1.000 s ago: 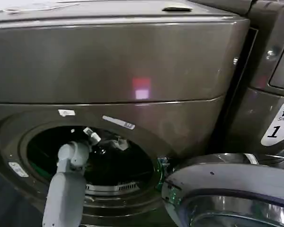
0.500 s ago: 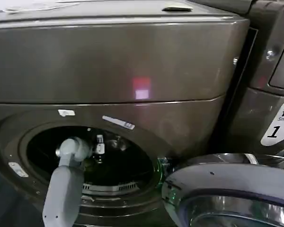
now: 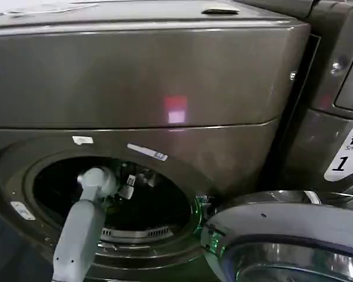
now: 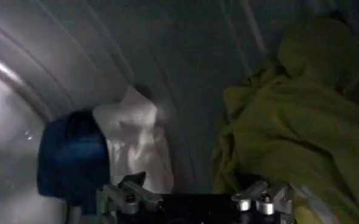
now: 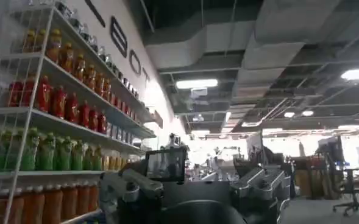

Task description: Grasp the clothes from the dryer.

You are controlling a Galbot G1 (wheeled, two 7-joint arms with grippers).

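The dryer [image 3: 141, 82] is a bronze-grey front-loader with a small pink light [image 3: 176, 110]. Its round porthole [image 3: 115, 197] stands open. My left arm reaches through the porthole, and my left gripper [image 3: 129, 185] hangs inside the dark drum. Inside the drum the clothes lie against the wall: a white piece [image 4: 136, 143], a dark blue piece [image 4: 72, 159] beside it, and a larger yellow-green piece [image 4: 289, 122] on the other side. My left gripper [image 4: 194, 196] is open and short of them, holding nothing. My right gripper [image 5: 194, 182] is open and empty, pointing out at the room.
The dryer's round door [image 3: 282, 235] hangs open at the lower right, close to the porthole. A neighbouring machine face with a white "1" sticker [image 3: 347, 154] stands at the right. The right wrist view takes in shelves of bottled drinks [image 5: 51, 122].
My left wrist has shifted right and deeper into the drum. The gripper has swung down and to the right inside it.
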